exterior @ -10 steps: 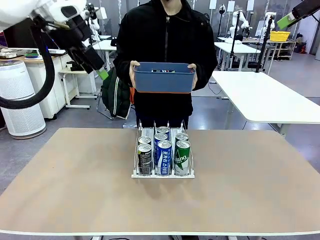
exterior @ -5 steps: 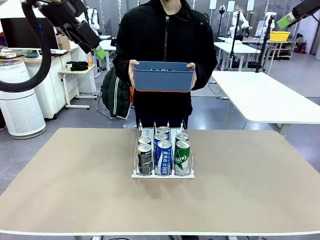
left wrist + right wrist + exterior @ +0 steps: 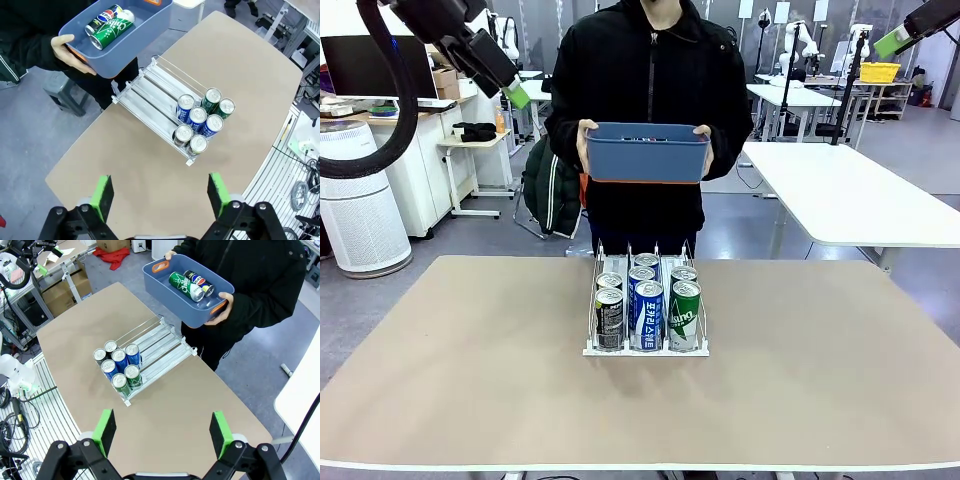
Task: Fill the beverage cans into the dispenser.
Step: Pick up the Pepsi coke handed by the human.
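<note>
Cans (image 3: 647,300): seven stand upright at the near end of the rack (image 3: 645,351). From left lane to right lane you have two black-grey, three blue and two green.
Rack: it sits mid-table (image 3: 470,380), a little toward the far edge. The far stretch of every lane is bare.
Step in hand: by my reading, you are about to fetch another can from the bin (image 3: 648,160), since both claws are empty and well clear of it.
How to do it well: pick one arm and keep the other parked high. Come down over the bin from above and square the fingers across the can's round body, not its ends. Grip near the can's middle so it hangs level. Stand it in the bare far part of a lane, clear of the thin wire dividers.
Left arm: raised high at the far left, wrist tipped so its camera looks down on rack and bin.
Left claw (image 3: 160,187): released, fingers spread wide, nothing between them.
Bin: dark blue, held at chest height by the person's hands (image 3: 588,140), just past the far edge, behind the rack. A green can (image 3: 114,29) and a dark can (image 3: 102,17) lie on their sides in it.
Right arm: high at the far right, also looking down.
Right claw (image 3: 162,432): released, fingers wide apart, holding nothing.
</note>
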